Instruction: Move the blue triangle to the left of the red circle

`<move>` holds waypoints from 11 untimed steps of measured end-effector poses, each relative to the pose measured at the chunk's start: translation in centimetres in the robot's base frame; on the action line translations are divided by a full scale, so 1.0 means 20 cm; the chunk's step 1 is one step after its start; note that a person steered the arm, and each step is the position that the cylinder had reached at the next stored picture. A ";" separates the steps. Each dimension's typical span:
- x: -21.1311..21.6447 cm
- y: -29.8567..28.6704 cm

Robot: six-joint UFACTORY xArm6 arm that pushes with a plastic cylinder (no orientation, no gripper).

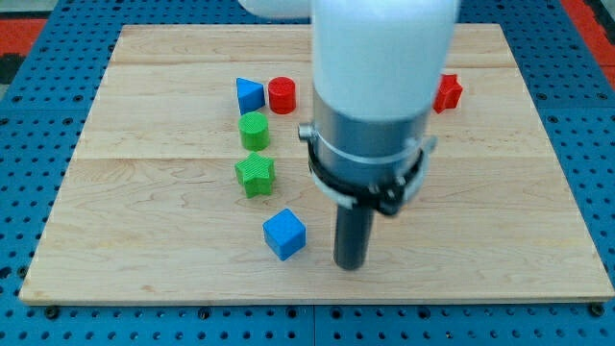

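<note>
Blue triangle already sits touching the red circle at its 9 o'clock.
You have no claw — my tip rests far off toward 5 o'clock; the triangle looks light, rigid, slippery — push a flat side.

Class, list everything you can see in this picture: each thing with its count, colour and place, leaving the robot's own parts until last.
Wooden board: one, pale wood, fills the view.
Pegboard: one, blue, surrounds the board.
Blue triangle: one, upper left, just left of the red circle.
Red circle: one, upper left.
Green cylinder: one, below the triangle.
Green star: one, below the cylinder.
Blue cube: one, lower centre.
Red block: one, upper right, partly hidden.
My tip: one, dark, right of the blue cube.
</note>
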State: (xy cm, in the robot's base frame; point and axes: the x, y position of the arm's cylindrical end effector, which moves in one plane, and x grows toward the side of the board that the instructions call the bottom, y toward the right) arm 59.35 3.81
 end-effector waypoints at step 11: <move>-1.48 -0.64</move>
State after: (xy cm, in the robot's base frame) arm 29.79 -8.99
